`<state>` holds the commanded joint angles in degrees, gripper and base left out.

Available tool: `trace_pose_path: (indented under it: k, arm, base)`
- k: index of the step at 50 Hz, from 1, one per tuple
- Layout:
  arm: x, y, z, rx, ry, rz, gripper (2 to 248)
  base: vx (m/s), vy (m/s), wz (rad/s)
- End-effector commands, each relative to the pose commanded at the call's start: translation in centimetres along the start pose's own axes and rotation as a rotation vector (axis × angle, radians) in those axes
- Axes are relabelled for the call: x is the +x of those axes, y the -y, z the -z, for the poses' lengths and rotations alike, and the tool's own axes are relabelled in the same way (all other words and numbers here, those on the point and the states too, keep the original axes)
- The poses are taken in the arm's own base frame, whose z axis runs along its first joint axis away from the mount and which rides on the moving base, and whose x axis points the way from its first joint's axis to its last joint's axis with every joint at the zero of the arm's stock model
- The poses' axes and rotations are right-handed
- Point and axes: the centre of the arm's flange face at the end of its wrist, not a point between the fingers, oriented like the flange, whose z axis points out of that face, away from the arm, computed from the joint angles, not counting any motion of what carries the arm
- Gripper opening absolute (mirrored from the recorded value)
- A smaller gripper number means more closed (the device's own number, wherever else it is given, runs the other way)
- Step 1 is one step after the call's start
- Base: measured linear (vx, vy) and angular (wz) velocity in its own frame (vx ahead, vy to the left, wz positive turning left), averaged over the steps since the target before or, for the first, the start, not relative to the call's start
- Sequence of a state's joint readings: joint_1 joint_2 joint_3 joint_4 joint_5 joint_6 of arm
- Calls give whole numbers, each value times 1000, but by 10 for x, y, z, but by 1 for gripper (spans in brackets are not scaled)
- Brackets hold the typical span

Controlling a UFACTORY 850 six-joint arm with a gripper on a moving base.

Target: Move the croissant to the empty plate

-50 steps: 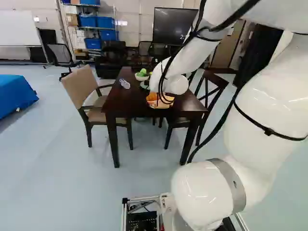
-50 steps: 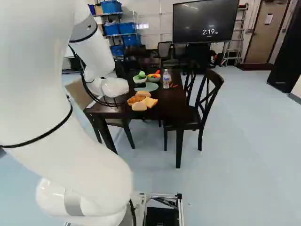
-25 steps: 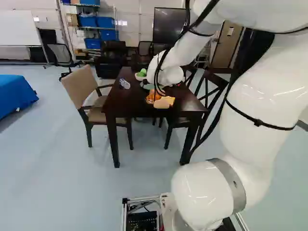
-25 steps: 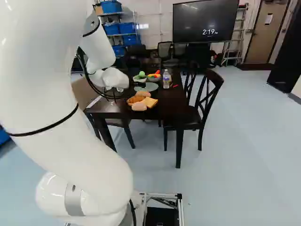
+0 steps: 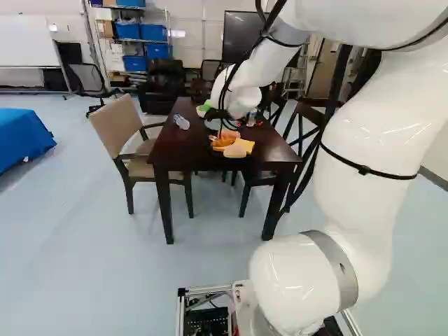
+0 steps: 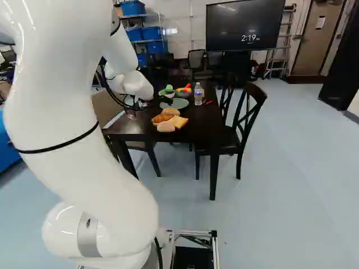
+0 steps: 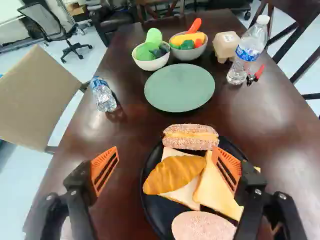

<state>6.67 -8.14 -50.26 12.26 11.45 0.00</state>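
gripper (image 7: 166, 157) wide apart; croissant (image 7: 173, 175) looks light, squishy (foam toy, I'd guess); pinch gently across its middle

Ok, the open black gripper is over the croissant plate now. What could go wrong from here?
The orange-padded gripper could catch the yellow bread slice beside the golden croissant, as one finger overlaps that slice in the wrist view.

Closing low might also drag the pale bread slice lying under the croissant.

At the round green plate, overshooting could bump the white bowl and grey bowl just beyond its far rim.
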Motion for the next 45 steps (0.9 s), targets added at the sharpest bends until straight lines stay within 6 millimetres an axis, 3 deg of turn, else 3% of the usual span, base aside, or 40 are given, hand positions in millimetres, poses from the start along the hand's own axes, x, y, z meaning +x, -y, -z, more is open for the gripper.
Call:
trace_pose_path:
  k: [45]
  arm:
    - [34, -12, 6, -4, 267, -206, 247]
  base:
    - [0, 0, 0]
